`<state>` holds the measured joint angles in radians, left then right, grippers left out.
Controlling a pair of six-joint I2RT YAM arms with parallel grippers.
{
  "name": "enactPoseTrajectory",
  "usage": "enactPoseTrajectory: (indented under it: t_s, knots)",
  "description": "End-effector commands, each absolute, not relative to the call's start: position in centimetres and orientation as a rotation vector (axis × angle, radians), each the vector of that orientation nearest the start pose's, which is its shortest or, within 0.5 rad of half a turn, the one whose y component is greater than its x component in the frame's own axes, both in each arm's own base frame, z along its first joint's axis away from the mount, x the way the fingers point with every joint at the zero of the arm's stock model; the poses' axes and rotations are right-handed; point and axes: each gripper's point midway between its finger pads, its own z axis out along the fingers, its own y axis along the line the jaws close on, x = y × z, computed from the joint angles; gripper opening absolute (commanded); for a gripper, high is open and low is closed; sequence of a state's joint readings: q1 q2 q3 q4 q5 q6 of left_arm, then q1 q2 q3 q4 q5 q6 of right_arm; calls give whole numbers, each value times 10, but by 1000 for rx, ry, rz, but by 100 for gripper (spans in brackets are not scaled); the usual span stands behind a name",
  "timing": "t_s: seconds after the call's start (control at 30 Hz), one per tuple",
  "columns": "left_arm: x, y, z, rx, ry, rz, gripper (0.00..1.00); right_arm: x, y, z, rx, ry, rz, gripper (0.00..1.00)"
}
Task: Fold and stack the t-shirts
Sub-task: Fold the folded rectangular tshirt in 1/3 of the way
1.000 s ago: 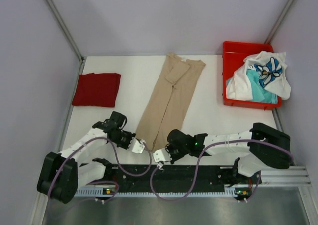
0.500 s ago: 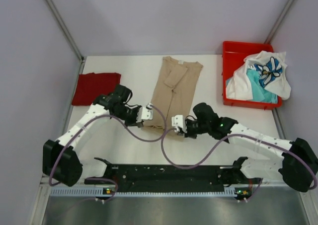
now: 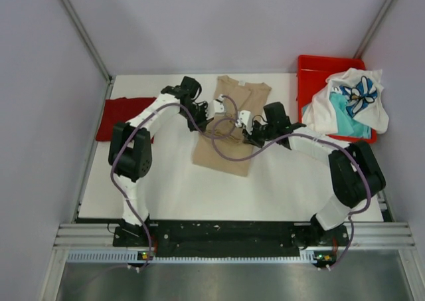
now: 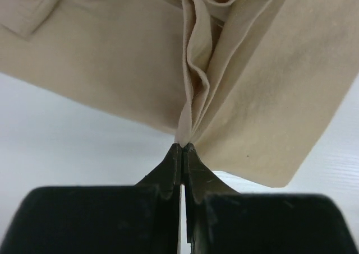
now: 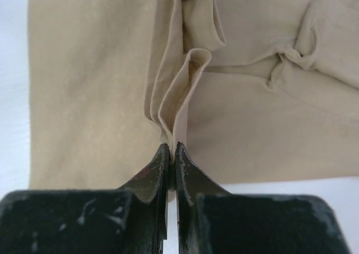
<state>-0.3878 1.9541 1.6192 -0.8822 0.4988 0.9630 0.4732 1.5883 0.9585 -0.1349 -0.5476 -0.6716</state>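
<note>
Top external view: mid-counter, the left pincer and right pincer each pinch a bunched edge of the tan t-shirt, holding it over the collar half, presumably to halve its length. A folded dark red t-shirt lies at the left, likely the stack's base.

Overhead camera looks down; both wrist cameras closely share the tan t-shirt.

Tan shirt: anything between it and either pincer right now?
Nothing visible. The left pincer and right pincer are each shut directly on a pinched fold of the tan t-shirt, cloth between the fingertips.
</note>
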Motion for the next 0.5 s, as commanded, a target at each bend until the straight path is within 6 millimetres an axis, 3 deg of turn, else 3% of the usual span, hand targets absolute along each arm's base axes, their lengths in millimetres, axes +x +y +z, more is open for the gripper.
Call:
enactPoseTrajectory:
  t_s: [0.0,0.13,0.37,0.47]
  knots:
    - [415,-220,101,1689,1968,-453,0,378,248,114,-1415,1635,468,0]
    - [435,-226,89,1667,1964,-436,0,398,245,98,-1417,1675,448,0]
    - [445,-233,71,1656,1988,-466,0,421,234,85,-1383,1782,386,0]
    - [450,-235,69,1637,1987,-458,4,430,222,76,-1338,1852,308,13]
